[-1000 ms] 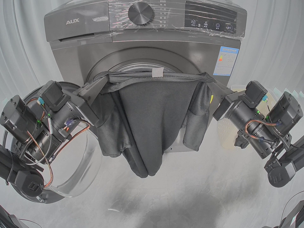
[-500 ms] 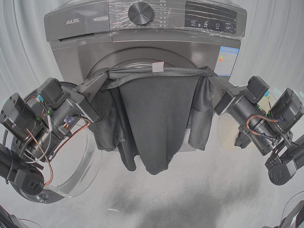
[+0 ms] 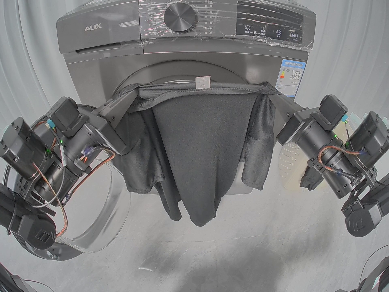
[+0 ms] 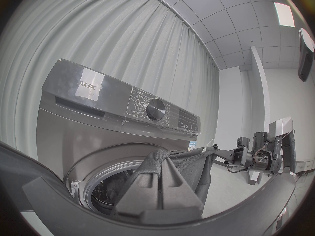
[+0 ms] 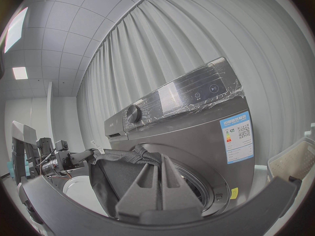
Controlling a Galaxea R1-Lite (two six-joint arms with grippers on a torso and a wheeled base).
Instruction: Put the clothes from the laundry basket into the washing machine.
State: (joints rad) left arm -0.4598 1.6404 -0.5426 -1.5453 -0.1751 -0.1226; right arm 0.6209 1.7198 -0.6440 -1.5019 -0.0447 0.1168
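Left gripper (image 3: 126,99) and right gripper (image 3: 278,100), each clamping the dark garment (image 3: 202,142), are raising it slightly before the washing machine (image 3: 182,57), readying it for loading.

We count one washing machine (image 3: 101,65), and on it one round glass door (image 3: 101,215), one control dial (image 3: 180,16) and one blue-and-white energy label (image 3: 291,77). We count two dark garments (image 3: 198,142), one of which carries one white tag (image 3: 202,82) at its upper hem, and one cream laundry basket (image 3: 291,163). We count two grippers in total: one left gripper (image 3: 130,97) and one right gripper (image 3: 272,97).
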